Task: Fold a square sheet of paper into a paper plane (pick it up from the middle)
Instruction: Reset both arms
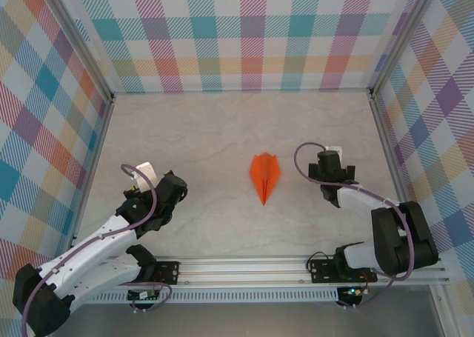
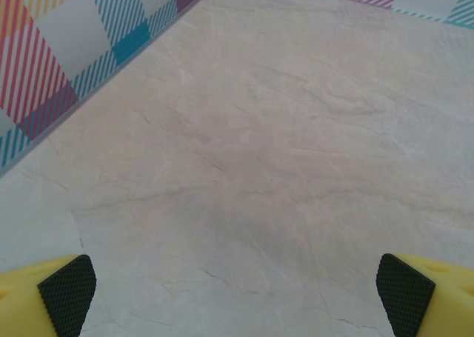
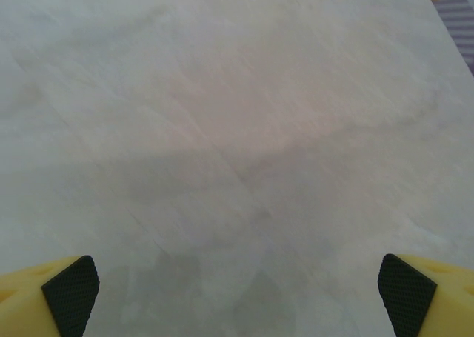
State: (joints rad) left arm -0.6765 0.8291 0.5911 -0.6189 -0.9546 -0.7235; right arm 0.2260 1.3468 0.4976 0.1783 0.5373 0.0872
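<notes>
The square sheet of paper lies folded as a bright-orange paper plane [image 1: 265,175], a narrow dart with a centre crease, flat on the table's middle with its tip toward the near edge. My left gripper [image 1: 152,181] hangs well to the left of it, apart from it. In the left wrist view the left gripper [image 2: 237,292] is open, its yellow fingers [image 2: 63,292] wide over bare marble. My right gripper [image 1: 331,164] hovers just right of the plane without touching it. In the right wrist view the right gripper [image 3: 237,292] is open too, with nothing between its fingers [image 3: 67,292].
The pale marble table [image 1: 222,129] is walled by plaid panels [image 1: 244,33] at the back and both sides. A metal rail [image 1: 244,267] carrying both arm bases runs along the near edge.
</notes>
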